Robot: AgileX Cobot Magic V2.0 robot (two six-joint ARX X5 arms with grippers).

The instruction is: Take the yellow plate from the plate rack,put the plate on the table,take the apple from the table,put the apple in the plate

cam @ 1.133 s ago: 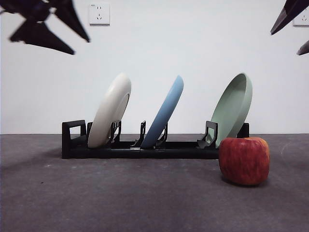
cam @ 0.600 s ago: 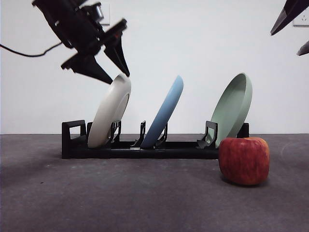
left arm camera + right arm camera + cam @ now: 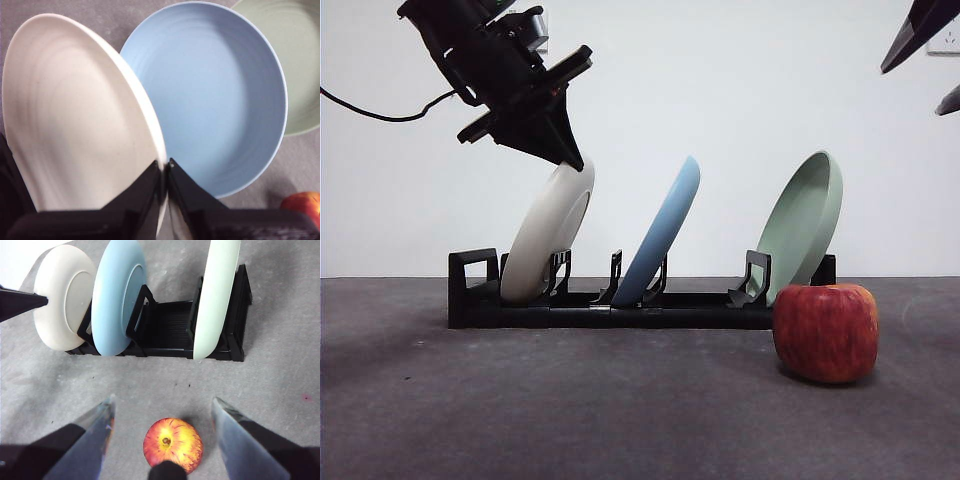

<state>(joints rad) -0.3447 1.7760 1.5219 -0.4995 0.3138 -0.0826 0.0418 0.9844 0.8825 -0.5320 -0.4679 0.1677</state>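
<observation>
The yellow plate (image 3: 545, 240) stands tilted in the left slot of the black plate rack (image 3: 620, 310). My left gripper (image 3: 572, 160) has come down from the upper left onto the plate's top rim. In the left wrist view the left gripper (image 3: 164, 165) has its jaws pinched shut on the rim of the yellow plate (image 3: 75, 115). The apple (image 3: 825, 332) sits on the table (image 3: 570, 410) in front of the rack's right end. My right gripper (image 3: 162, 407) hangs open high above the apple (image 3: 172, 442) and shows as black tips at the top right of the front view (image 3: 920, 30).
A light blue plate (image 3: 665, 230) stands in the rack's middle slot and a sage green plate (image 3: 805, 220) in the right slot, just behind the apple. A white wall with a socket (image 3: 525, 28) rises behind the table.
My left gripper came down from the top left corner to the yellow plate's top rim, and its jaws closed on the rim. The plates, apple and right arm have not moved.
</observation>
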